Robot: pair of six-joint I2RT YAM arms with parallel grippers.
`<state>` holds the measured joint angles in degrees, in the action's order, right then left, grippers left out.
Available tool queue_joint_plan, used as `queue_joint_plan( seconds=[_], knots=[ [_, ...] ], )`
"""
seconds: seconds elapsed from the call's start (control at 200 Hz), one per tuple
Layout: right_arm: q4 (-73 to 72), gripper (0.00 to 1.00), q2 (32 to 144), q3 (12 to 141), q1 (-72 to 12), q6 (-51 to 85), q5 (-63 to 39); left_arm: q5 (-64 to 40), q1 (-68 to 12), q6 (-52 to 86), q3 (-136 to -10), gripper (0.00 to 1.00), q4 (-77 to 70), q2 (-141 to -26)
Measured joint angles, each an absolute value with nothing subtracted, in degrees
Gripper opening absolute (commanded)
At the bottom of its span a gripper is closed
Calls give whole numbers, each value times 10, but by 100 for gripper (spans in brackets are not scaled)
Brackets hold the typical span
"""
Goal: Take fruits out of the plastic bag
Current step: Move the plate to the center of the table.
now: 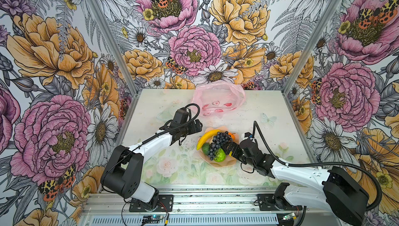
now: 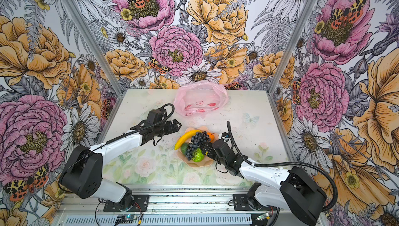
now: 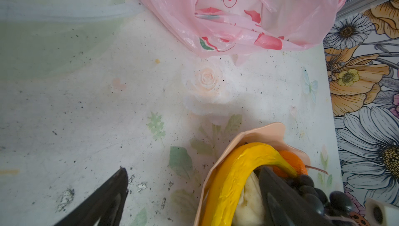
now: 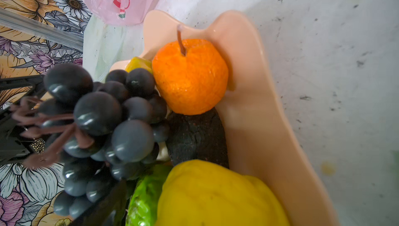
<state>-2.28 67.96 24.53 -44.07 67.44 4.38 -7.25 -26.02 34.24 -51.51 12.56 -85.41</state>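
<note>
Floral wallpaper encloses a pale, flower-printed desk (image 1: 155, 102). Left arm reaches low toward the middle; its gripper (image 1: 198, 125) is empty, jaws apart, between the pink plastic bag (image 1: 218, 97) at the far edge and the peach dish (image 1: 218, 165). Right arm stretches in from the near right; its gripper (image 1: 227, 147), jaws wide, is beside the grape bunch (image 1: 219, 141) on the dish. Banana (image 1: 207, 137), avocado (image 1: 206, 148), green ball (image 1: 220, 155) and orange piece (image 1: 232, 136) crowd the dish, well apart from the bag.
</note>
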Motion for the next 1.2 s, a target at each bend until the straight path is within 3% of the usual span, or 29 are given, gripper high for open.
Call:
queue_joint_plan(
  seconds=[0.721,1.201],
  knots=[
    [-92,99,830,343,-440,631,8,-72,-185,342,-463,95,126,-784],
    [-73,99,799,341,-430,594,1,-69,-142,342,-427,99,131,-738]
  ],
)
